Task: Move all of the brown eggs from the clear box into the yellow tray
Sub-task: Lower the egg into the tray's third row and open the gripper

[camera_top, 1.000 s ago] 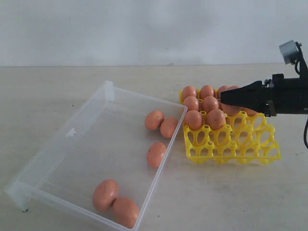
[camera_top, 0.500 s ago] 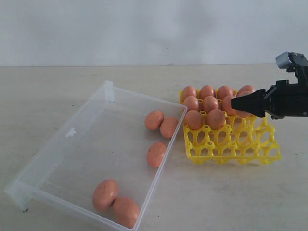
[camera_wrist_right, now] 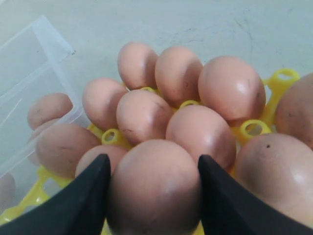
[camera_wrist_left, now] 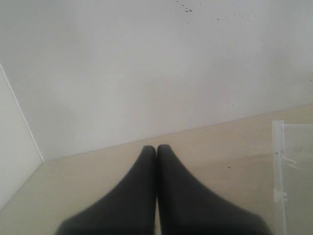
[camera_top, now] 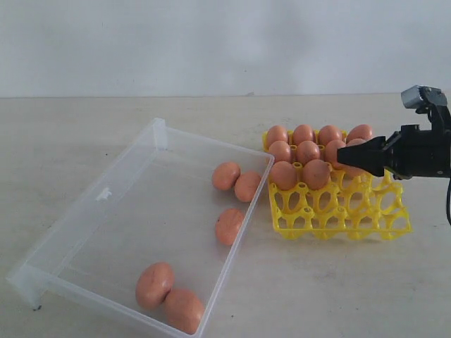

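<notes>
Right wrist view: gripper [camera_wrist_right: 152, 159] on brown egg [camera_wrist_right: 154, 193], w/ neighbours [camera_wrist_right: 201, 132] crowding yellow tray [camera_wrist_right: 254, 128].

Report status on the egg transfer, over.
Right fingers clasp brown egg over yellow tray. Left fingers shut, empty. Five eggs lie in clear box. Nothing in the way.
</notes>
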{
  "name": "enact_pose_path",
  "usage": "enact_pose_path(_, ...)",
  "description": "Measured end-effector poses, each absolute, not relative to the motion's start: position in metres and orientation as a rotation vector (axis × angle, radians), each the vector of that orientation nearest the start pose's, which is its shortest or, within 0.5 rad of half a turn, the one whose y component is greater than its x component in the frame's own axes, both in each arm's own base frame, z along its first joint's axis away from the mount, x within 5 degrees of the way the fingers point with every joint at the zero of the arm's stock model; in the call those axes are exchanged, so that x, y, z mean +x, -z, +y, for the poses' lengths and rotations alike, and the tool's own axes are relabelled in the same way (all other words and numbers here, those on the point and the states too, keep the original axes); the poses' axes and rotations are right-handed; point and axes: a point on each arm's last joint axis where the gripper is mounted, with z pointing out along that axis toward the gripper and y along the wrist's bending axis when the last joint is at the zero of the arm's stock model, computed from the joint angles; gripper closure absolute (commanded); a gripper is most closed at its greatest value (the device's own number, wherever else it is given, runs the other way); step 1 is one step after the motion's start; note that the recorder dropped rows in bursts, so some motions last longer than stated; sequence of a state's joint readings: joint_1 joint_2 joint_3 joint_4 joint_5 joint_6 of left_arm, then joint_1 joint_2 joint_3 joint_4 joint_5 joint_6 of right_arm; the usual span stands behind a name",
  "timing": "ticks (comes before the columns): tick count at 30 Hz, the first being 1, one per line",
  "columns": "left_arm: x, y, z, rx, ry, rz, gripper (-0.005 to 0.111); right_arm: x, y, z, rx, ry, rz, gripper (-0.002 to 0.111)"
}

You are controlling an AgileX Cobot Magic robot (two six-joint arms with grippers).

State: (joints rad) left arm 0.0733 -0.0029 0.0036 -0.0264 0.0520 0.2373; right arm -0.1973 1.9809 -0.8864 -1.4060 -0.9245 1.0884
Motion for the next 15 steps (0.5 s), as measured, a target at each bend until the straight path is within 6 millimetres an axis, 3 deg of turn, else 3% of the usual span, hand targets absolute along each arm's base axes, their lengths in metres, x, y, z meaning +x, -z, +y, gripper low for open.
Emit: enact_pose_path(15,0.056,-0.207,0.004,0.107,-0.225,1.537,0.111,0.346,-0.115,0.020,-0.547,-0.856,2.051,0.109)
